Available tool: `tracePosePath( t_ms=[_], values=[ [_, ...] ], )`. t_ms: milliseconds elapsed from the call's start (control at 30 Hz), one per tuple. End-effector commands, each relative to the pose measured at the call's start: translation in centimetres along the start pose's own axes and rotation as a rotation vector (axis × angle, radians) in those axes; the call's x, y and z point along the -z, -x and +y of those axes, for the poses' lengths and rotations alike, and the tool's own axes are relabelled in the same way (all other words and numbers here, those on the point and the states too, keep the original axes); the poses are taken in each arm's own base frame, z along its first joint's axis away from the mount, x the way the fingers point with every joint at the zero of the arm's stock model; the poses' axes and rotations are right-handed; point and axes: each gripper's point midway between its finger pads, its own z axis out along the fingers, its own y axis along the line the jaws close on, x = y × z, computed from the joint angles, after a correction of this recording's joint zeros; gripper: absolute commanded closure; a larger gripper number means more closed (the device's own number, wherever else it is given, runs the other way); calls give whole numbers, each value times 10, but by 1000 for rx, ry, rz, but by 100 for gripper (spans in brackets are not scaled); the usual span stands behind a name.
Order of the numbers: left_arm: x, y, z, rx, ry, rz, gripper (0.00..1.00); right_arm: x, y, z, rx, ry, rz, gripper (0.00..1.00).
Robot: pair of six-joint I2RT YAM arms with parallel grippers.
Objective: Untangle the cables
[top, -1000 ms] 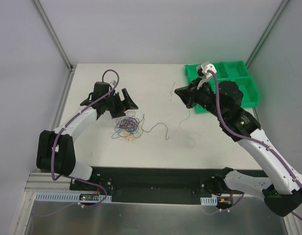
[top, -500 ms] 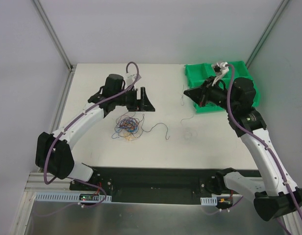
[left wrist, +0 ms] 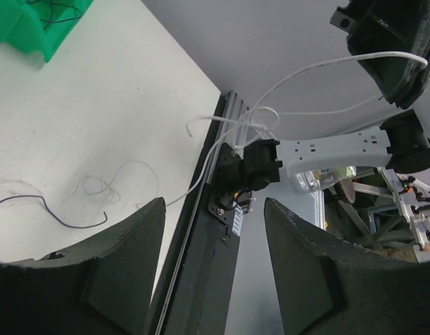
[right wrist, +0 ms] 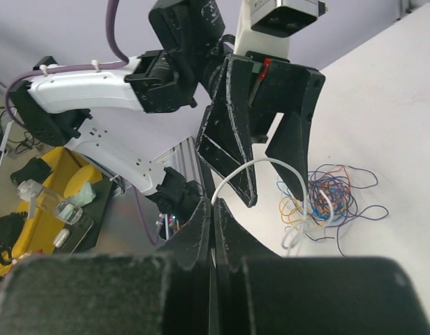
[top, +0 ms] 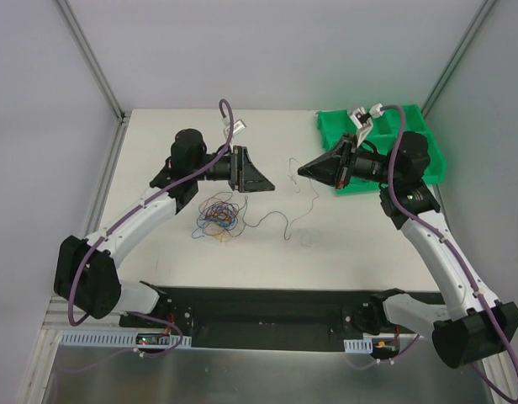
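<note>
One tangle, one white cable pinched by right fingers, left fingers apart, perhaps two strays

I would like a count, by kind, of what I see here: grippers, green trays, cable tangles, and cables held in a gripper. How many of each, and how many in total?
2 grippers: left gripper open, right gripper shut
1 green tray
1 cable tangle
1 white cable, pinched in the right gripper
Total: 5

Around my white table stand pale grey walls; 2 metal posts rise from its far corners.
</note>
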Motion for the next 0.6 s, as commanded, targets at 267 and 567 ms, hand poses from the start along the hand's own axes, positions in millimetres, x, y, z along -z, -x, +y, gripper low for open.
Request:
tracePosePath(
  t_ms=[267, 567],
  values=[
    [-2, 17, -39, -84, -134, -47, 46, 5, 14, 37, 85, 153, -14, 100],
    [-6, 24, -41, -74, -145, -54, 37, 4, 10, 45, 90, 188, 2, 100]
  ],
)
